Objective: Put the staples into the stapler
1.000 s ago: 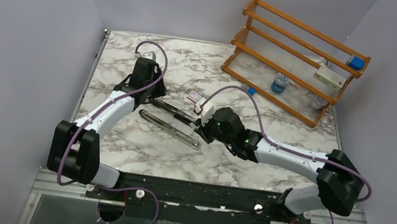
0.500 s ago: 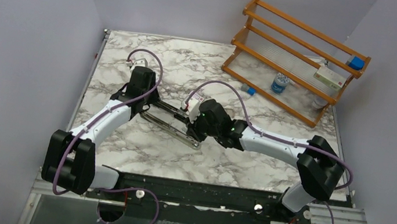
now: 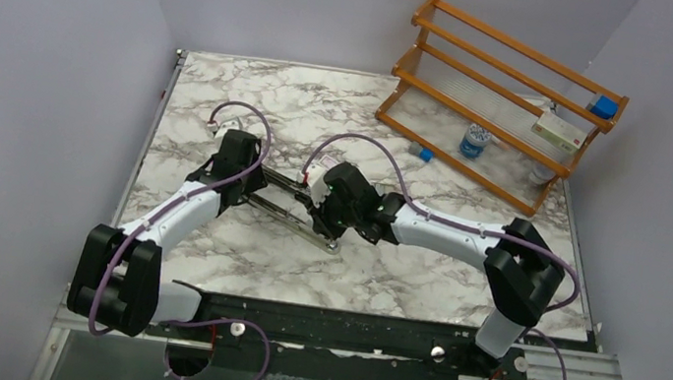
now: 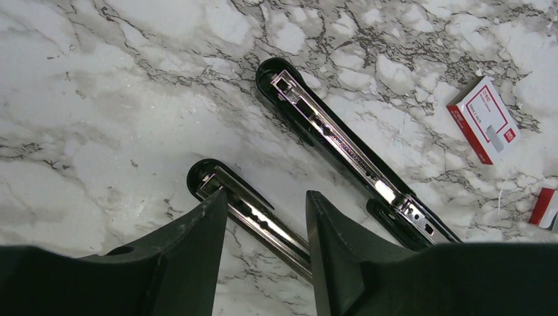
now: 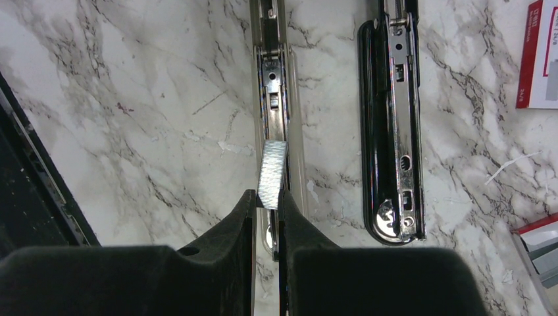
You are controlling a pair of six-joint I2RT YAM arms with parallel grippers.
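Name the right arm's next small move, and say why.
Probably lower the staple strip straight down into the silver channel of the stapler. The right fingers pinch the strip over that open channel, roughly lined up with it.

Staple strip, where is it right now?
In the right wrist view, the staple strip is pinched in the right gripper, lined up over the stapler's silver channel.

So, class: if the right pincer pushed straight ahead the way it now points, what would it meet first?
Probably the stapler's open silver channel, directly beyond the staple strip it grips; depth is unclear.
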